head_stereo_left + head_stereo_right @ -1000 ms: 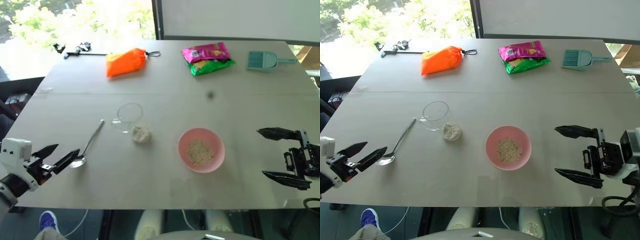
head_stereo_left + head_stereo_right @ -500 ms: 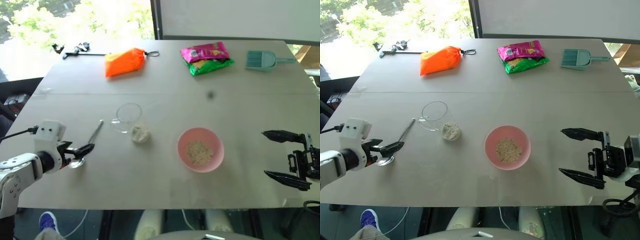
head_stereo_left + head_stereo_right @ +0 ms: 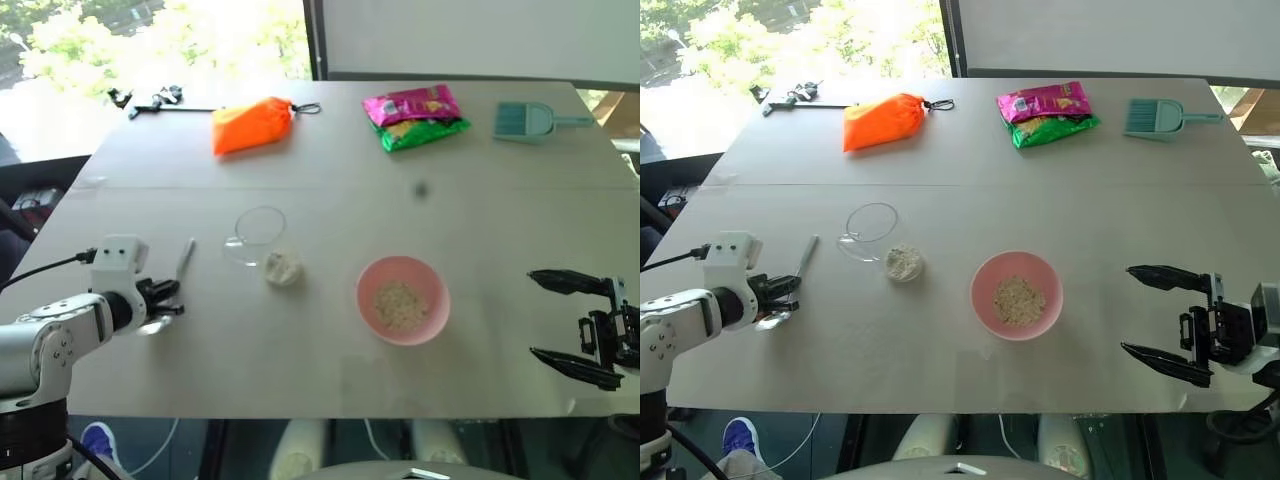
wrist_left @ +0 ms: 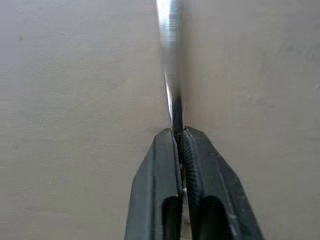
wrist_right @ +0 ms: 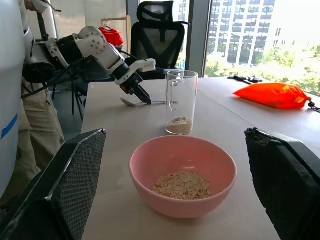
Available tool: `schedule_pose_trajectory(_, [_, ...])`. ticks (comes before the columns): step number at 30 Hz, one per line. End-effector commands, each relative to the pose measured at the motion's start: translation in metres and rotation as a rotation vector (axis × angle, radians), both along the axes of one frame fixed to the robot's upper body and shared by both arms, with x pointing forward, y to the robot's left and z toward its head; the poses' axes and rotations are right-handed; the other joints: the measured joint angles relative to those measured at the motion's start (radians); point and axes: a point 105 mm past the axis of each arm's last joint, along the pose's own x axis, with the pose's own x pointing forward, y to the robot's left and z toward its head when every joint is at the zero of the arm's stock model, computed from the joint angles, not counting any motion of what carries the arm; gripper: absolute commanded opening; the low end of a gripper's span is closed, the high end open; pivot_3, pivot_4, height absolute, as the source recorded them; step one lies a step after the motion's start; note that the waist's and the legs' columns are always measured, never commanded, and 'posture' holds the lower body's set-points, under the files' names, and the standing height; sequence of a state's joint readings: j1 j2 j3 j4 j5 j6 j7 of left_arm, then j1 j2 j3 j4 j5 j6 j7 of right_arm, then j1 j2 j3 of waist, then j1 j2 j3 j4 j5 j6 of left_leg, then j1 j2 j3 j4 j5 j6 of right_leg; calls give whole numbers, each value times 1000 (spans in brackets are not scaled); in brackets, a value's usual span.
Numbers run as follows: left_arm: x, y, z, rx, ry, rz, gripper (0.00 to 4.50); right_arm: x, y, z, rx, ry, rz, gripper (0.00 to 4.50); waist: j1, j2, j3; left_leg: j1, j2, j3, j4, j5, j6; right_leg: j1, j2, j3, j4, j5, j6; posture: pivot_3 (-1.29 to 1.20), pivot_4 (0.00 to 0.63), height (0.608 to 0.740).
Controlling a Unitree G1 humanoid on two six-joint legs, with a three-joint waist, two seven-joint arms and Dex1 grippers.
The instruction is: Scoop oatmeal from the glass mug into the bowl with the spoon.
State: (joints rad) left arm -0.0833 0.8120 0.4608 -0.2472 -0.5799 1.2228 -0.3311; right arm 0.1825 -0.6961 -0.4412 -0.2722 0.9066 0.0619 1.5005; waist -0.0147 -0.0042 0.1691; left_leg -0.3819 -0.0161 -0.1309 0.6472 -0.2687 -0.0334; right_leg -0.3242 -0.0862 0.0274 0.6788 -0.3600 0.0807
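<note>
The silver spoon (image 3: pixel 185 260) lies on the table left of the glass mug (image 3: pixel 258 234), its small bowl (image 3: pixel 152 325) toward the near edge. My left gripper (image 3: pixel 172 298) is shut on the spoon's handle (image 4: pixel 170 60), and both black fingers (image 4: pixel 157 170) press against it. The mug stands upright with oatmeal (image 5: pixel 178 125) in its bottom. To its right, the pink bowl (image 3: pixel 402 300) holds a small heap of oatmeal (image 3: pixel 400 305). My right gripper (image 3: pixel 531 313) hovers open to the right of the bowl, holding nothing.
An orange pouch (image 3: pixel 252 124), pink and green snack packets (image 3: pixel 415 117), a teal scoop (image 3: pixel 525 121) and a black tool (image 3: pixel 150 100) lie along the table's far side. A person (image 5: pixel 15 75) and an office chair (image 5: pixel 162 25) are beyond the left end of the table.
My left gripper came forward from the table's left edge onto the spoon's handle, tilted down and shut on it. The right gripper stayed open and nearly still.
</note>
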Motion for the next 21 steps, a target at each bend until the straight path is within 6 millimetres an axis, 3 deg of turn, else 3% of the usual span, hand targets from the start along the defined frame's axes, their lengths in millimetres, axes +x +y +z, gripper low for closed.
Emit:
schedule_pose_trajectory(1, [0,-3,-6,-8,3,-13,35,-4,0,6,-17,-41,15,4500,1,0,0,0,0,0,0,0,0,0,0,0,0,0,0,0,150,740])
schedule_pose_trajectory(8, [-4,17,19,82,-177,95,35,16,6,7,-25,-16,-156,4500,1,0,0,0,0,0,0,0,0,0,0,0,0,0,0,0,150,740])
schedule_pose_trajectory(11, [-3,30,46,130,-325,177,35,34,6,17,-8,-79,-330,4500,-1,-1,0,-1,1,-1,0,0,0,-1,1,0,0,0,0,0,150,740])
schedule_pose_trajectory(15, [-3,38,90,265,-506,172,35,34,17,34,51,16,-292,4500,0,-1,0,-2,0,0,1,0,-1,-2,0,0,0,0,0,0,150,740])
schedule_pose_trajectory(17, [1,23,126,314,-645,54,35,38,28,37,-47,36,-292,4500,2,-1,1,-3,0,0,1,0,-1,-2,0,-1,-1,0,0,0,150,740])
schedule_pose_trajectory(21, [9,-25,179,315,-831,-207,35,54,34,54,34,142,-328,4500,4,-5,1,-5,0,-3,2,0,-1,-3,-1,-3,-1,0,0,0,150,740])
